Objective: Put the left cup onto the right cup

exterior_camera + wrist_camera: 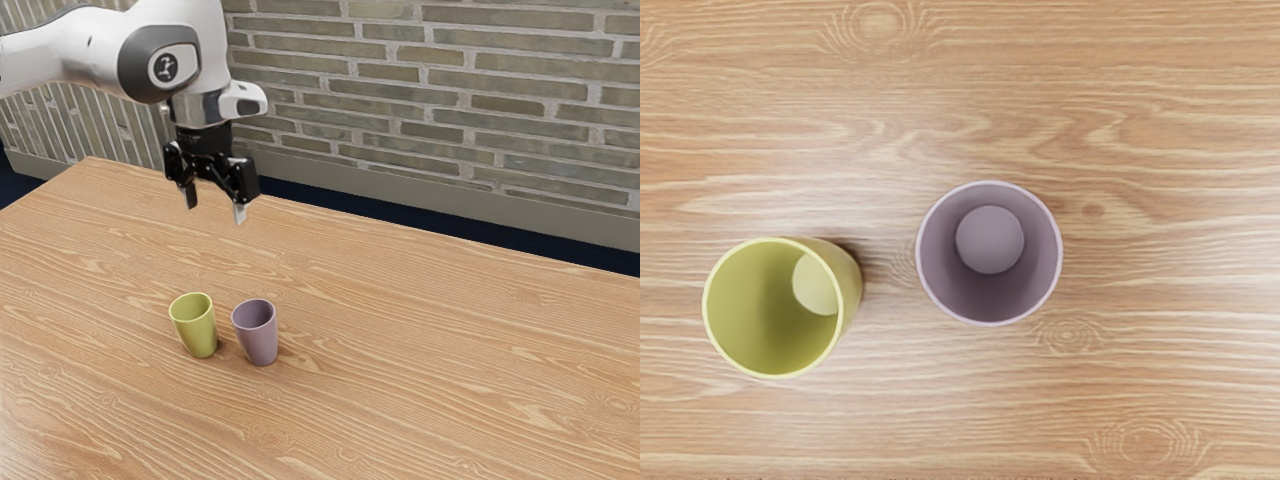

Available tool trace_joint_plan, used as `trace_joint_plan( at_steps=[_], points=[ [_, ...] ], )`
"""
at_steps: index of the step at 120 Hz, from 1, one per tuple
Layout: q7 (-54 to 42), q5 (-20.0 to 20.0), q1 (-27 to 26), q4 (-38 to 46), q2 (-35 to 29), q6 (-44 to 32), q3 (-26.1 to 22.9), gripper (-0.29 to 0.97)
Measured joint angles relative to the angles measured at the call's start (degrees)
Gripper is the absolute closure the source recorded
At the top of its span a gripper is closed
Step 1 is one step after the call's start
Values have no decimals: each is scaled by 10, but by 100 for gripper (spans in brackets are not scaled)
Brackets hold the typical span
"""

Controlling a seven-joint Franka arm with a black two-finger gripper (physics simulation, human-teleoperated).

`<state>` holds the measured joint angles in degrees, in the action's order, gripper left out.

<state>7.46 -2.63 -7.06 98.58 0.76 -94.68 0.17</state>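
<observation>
On the wooden table (450, 330), the green cup (194, 323) and purple cup (255, 331) stand upright, mouths up; the gripper (214, 205) hangs above, fingers spread, empty.

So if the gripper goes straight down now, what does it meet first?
Probably the purple cup, almost under the gripper in the wrist view; depth is unclear, so perhaps the table beside it.

White rounded arm (80, 40), grey joint cap (160, 65), black two-fingered tool (215, 210)
</observation>
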Motion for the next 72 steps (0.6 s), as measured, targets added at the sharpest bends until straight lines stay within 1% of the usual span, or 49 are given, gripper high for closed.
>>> trace_joint_plan(
  at_steps=[25, 44, 72],
  points=[
    [1, 9, 2, 44, -1, -27, 0, 3],
    [1, 12, 4, 77, -5, -51, 0, 9],
    [2, 17, 7, 100, -5, -76, 1, 19]
  ],
)
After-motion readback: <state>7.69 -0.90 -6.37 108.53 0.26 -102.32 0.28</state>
